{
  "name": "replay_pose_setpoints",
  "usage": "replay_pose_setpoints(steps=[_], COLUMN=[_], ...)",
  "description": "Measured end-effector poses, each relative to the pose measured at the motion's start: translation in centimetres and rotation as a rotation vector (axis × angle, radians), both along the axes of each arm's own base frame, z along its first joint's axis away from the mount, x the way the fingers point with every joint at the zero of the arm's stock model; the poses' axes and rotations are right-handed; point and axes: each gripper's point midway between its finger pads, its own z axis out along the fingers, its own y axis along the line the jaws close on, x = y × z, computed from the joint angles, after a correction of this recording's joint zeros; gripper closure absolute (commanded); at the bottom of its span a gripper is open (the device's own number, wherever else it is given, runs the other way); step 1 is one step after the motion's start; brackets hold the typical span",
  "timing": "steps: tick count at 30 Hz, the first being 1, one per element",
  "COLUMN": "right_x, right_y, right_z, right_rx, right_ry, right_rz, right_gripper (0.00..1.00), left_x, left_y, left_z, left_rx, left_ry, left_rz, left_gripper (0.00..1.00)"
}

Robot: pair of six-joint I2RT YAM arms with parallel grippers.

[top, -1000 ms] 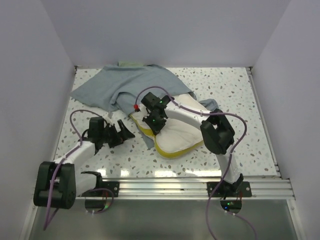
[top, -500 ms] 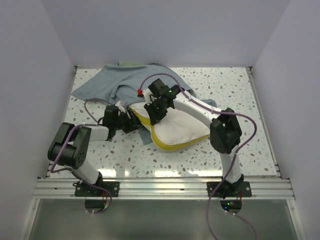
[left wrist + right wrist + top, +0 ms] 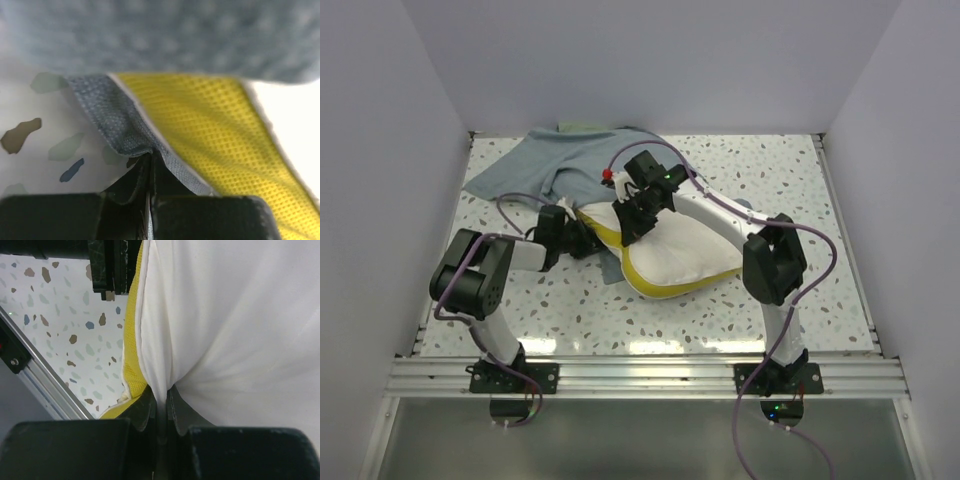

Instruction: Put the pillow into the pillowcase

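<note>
Near the centre on the speckled table (image 3: 790, 180) lies the pillow (image 3: 685, 255), its cream top up and its yellow edge showing along the near and left sides. The pillowcase (image 3: 555, 165), grey-blue face up and wrinkled, spreads from the far left corner toward the pillow. A flap of it reaches down beside the pillow's left end, and a small bit shows past the pillow's far right side. How much of the pillow sits inside the cloth cannot be told from above.

The left gripper (image 3: 582, 238) lies low on the table at the pillow's left end. Its wrist view shows the fingers pressed together on a fold of the grey-blue hem (image 3: 117, 132), with the yellow mesh (image 3: 215, 135) of the pillow just beside it and more blurred grey cloth overhead.

The right gripper (image 3: 632, 228) comes in from the far side over the pillow's left part. In its wrist view the fingers (image 3: 145, 410) pinch a ridge of the cream cover (image 3: 225, 315), which puckers toward them, with the yellow edge (image 3: 131, 350) just to the left. The left gripper's black body shows at the top of that view, near the pillow's side, and the metal rail (image 3: 42, 377) crosses the corner.
</note>
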Motion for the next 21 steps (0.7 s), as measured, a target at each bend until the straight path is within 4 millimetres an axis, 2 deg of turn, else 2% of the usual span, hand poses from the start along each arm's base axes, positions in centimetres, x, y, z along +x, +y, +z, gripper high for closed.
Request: replay_pose_setpoints(steps=[4,8,10,12,15,21], right_x=[0.3,1.6,3.2,4.8,6.9,9.7], right_y=[0.1,0.5,1.3,1.6,1.4,1.3], right_z=[0.0,-0.7,-1.4,-2.1,-2.8,-3.1], right_rx=[0.001,-0.014,-0.011,-0.006,-0.001,0.028], right_ry=[-0.01,-0.024,-0.033,-0.028,-0.017,-0.051], right_rz=[-0.006,-0.036,-0.069,-0.115,-0.206,-0.374], right_gripper=[1.0,1.0,1.0,1.0,1.0,1.0], left_x=[-1.3,-6.4,-9.0,-10.6,-11.5,-12.1], left_y=[-1.3,-4.3,-5.9,-6.4,-6.0,-6.6], left_z=[0.3,1.9,3.4,4.5,5.2,6.2], left_rx=[0.009,0.009,-0.011,-0.023,-0.025,-0.023], left_ry=[0.007,0.005,-0.018,-0.043,-0.072,-0.118], left_rz=[-0.072,-0.229,-0.31,-0.346,-0.343,-0.36], left_gripper=[1.0,1.0,1.0,1.0,1.0,1.0])
